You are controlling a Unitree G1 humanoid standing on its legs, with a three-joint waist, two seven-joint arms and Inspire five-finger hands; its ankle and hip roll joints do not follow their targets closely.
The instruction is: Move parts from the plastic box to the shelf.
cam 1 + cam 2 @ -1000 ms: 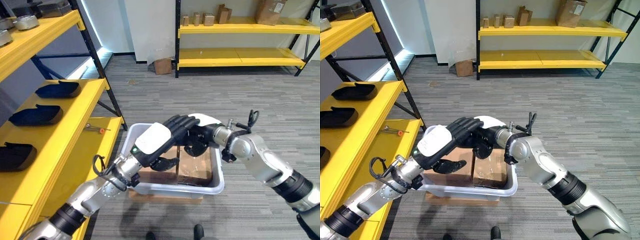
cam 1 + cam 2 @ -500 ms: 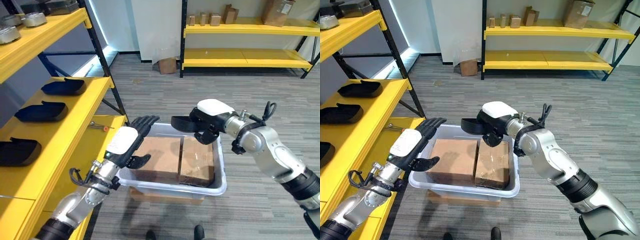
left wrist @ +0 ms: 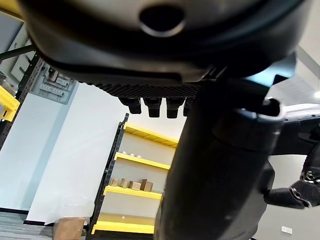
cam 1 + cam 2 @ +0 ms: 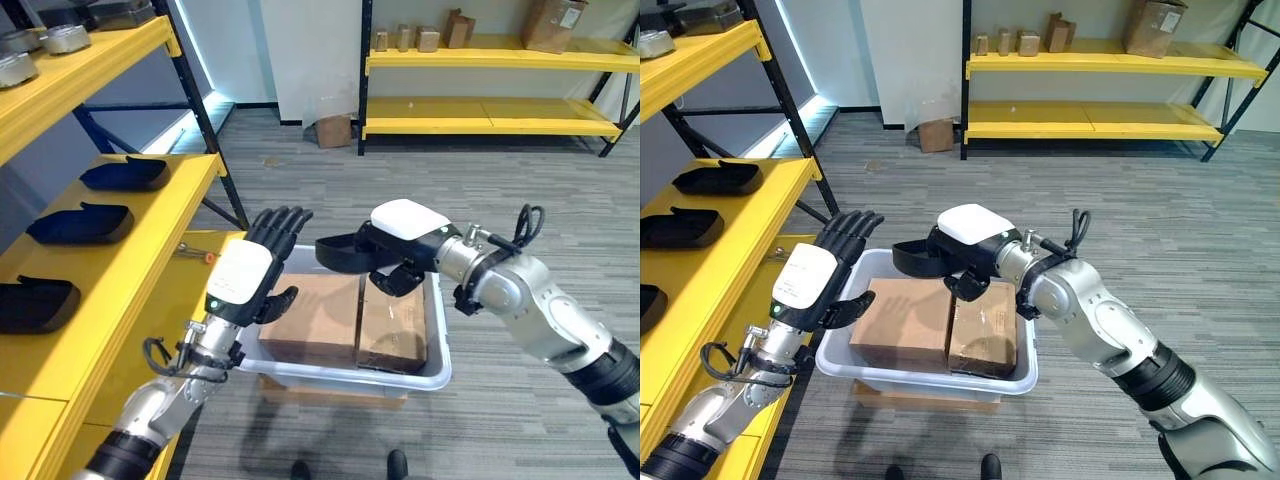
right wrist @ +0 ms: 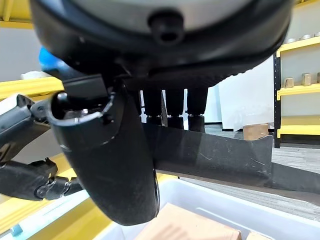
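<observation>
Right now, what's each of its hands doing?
Left hand: open, fingers straight, holding nothing.
Right hand: shut on a dark part, above the plastic box.

Translucent smooth plastic box [image 4: 440, 345] holds matt cardboard cartons [image 4: 318, 312]; the dark part [image 4: 342, 252] looks matt

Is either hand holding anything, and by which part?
The right hand grips a dark part by one end, above the plastic box; the left hand is open, empty.
</observation>
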